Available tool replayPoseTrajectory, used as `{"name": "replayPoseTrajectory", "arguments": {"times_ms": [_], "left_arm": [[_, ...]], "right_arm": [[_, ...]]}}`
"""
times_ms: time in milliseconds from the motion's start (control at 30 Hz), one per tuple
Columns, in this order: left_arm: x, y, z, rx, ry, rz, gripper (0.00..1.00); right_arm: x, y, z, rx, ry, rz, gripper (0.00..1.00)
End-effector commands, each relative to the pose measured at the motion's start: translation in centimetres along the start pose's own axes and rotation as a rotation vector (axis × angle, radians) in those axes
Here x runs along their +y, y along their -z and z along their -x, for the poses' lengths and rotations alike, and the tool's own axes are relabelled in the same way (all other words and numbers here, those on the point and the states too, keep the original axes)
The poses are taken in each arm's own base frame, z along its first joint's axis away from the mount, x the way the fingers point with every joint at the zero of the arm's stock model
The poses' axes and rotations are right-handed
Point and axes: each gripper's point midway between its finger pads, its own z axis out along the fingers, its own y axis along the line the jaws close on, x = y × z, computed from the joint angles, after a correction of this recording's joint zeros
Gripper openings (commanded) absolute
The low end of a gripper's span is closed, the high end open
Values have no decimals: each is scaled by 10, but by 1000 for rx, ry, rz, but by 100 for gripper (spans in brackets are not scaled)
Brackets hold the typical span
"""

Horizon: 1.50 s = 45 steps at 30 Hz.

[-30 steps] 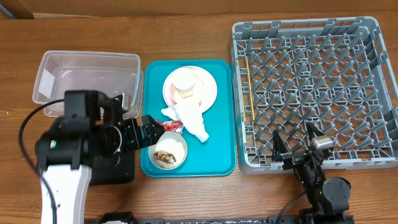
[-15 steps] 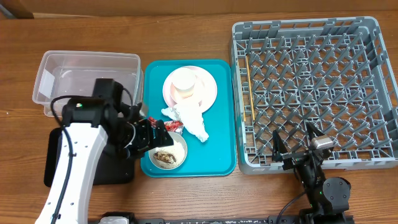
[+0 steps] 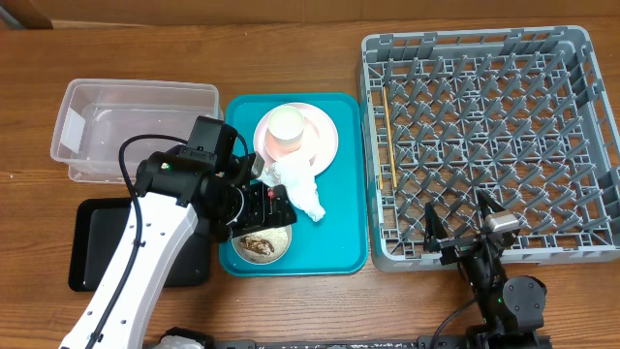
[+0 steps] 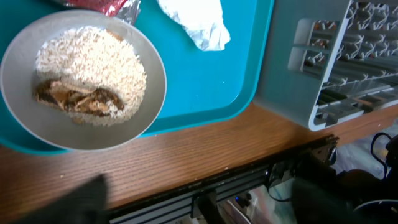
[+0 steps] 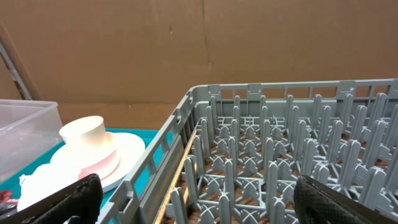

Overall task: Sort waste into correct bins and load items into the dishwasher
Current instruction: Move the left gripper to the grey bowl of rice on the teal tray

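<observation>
Wood surface (image 3: 291,39), bare along its 12 o'clock edge and in a thinner strip at 6 o'clock. Clear tub (image 3: 126,126) at 10 o'clock, with a pale sticker (image 3: 64,139) on its 9 o'clock wall, print too small to read. Shallow black tray (image 3: 92,242) at 8 o'clock, just below the tub, partly covered by the left arm (image 3: 126,281). Central teal tray (image 3: 339,228), its 9 o'clock rim just beside the tub; it sits right against the rack (image 3: 484,136) at 3 o'clock. In the rack, one stick (image 3: 385,136) lies along the 9 o'clock wall. On the teal tray: plate (image 3: 327,145) at 12 o'clock, bearing the pink bowl (image 5: 102,167) with the cup (image 3: 288,124) on top; napkin (image 3: 302,184) at centre, touching the plate's 6 o'clock rim; wrapper (image 4: 102,5) just beside the napkin at its 9 o'clock; white bowl (image 4: 146,112) at 7 o'clock, holding rice (image 4: 93,62) and a brown scrap (image 4: 81,99). Over the wrapper and the white bowl's 12 o'clock rim, the left gripper (image 3: 262,206), fingers wide, nothing between them. At the rack's 6 o'clock wall, the right gripper (image 3: 457,233), fingers wide, holding nothing, well apart from the waste.
</observation>
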Motion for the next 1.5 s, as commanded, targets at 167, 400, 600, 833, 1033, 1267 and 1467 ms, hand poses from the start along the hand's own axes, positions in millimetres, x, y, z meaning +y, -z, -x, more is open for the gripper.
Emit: {"name": "replayPoseTrajectory", "arguments": {"times_ms": [167, 400, 600, 833, 1033, 1267, 1467], "left_arm": [[1, -1, 12, -58, 72, 61, 5], [4, -8, 11, -119, 58, 211, 11], [3, -12, 13, -206, -7, 345, 19], [-10, -27, 16, -250, -107, 410, 28], [-5, -50, 19, -222, -144, 497, 34], [14, -83, 22, -132, -130, 598, 29], [27, -103, 22, -70, -120, 652, 22]], "right_arm": [[-2, 0, -2, -4, -4, -9, 100], [-2, 0, -2, -4, -4, -9, 100], [-2, 0, -2, -4, -4, -9, 100], [-2, 0, -2, -4, -4, -9, 100], [-2, 0, -2, -4, -4, -9, 100], [-2, 0, -2, -4, -4, -9, 100], [-2, 0, -2, -4, -4, -9, 100]]}}
